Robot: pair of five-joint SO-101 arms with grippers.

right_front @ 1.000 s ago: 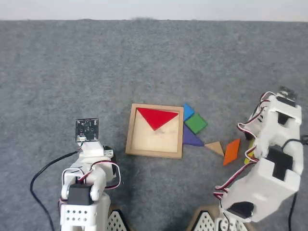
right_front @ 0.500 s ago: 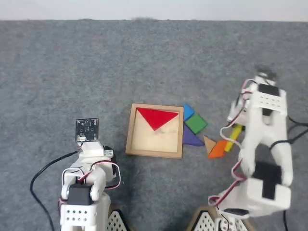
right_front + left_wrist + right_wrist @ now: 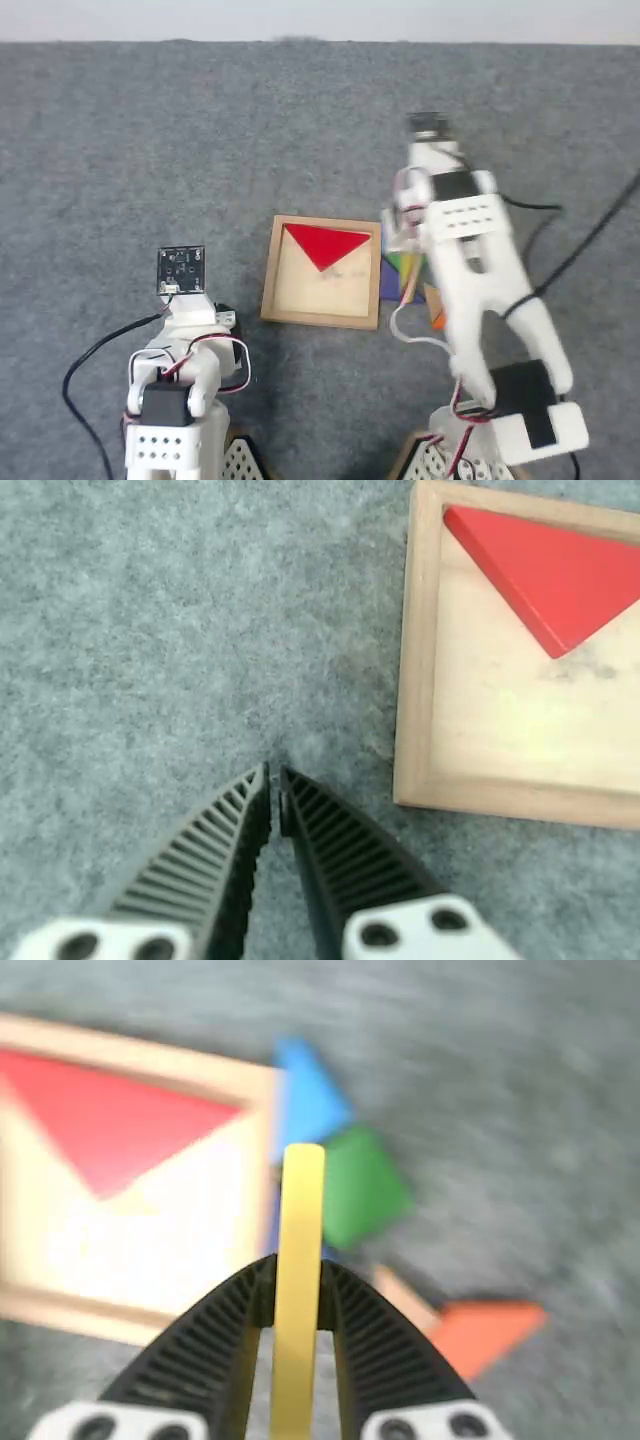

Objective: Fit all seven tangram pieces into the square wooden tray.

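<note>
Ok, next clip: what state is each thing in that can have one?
wooden tray: flat on the mat, mostly unfilled.
red triangle: seated in the tray, against one rim.
yellow piece: held on edge, lifted.
right gripper: shut on the yellow piece.
left gripper: shut, empty.
blue triangle: loose, outside the tray.
green square: loose, outside the tray.
orange piece: loose on the mat.

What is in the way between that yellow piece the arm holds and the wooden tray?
Nothing visible blocks it. The yellow piece in the right gripper hangs by the blue piece and green piece lying flat beside the tray, where the red triangle fills only one side.
</note>
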